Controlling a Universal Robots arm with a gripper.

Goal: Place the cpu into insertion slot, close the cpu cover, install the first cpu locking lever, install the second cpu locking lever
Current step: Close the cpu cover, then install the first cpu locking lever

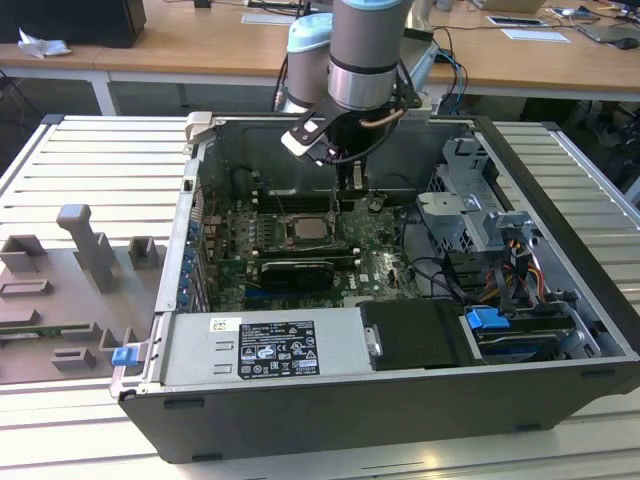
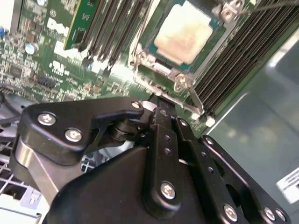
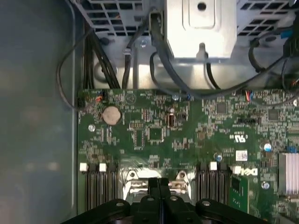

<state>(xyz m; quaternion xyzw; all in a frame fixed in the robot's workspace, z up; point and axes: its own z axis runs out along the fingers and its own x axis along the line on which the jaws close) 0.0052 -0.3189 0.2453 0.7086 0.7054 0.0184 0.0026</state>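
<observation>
Silvery cpu point(image 2: 180, 37) in insertion slot point(image 2: 161, 70), gripper point(image 2: 158, 106) near

Arm point(image 1: 365, 45) points straight down, fingers point(image 3: 153, 186) apparently pressed together.

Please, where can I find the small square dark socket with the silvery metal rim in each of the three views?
Exterior view: the small square dark socket with silvery metal rim sits mid-board, near the black gripper.
Second wrist view: its rim lies just beyond the gripper.
First wrist view: shiny rim corners peek past the gripper.
Shared landmark: long black memory slots flanking it on both sides.
</observation>
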